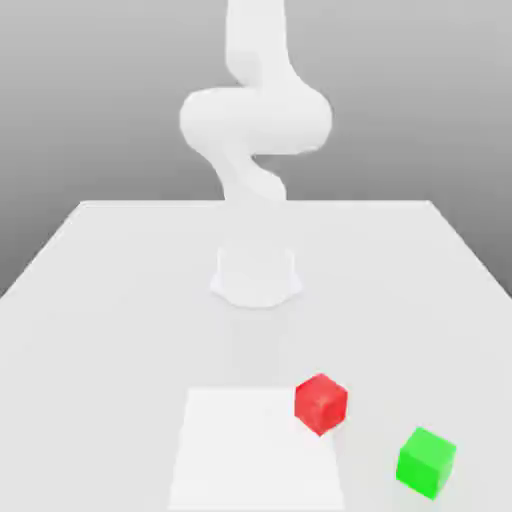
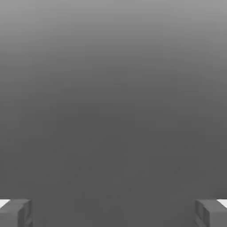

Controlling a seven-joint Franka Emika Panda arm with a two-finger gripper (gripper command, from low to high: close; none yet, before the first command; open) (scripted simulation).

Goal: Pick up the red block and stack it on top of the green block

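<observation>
The red block [image 1: 321,403] rests on the white table near the front, a little to the exterior view's right of centre. Further toward the exterior view's right and nearer the front edge sits the green block [image 1: 426,462], a short gap away from the red one. In the hand view my gripper [image 2: 113,215] is open, its two grey fingertips [image 2: 15,213] standing far apart with nothing between them and plain grey background behind. The white arm [image 1: 255,120] rises from its base behind the blocks and bends up out of the picture.
The arm's round base [image 1: 256,275] stands at the middle of the table [image 1: 100,300]. A brighter white square patch [image 1: 255,455] lies on the tabletop at the front, with the red block at its far right corner.
</observation>
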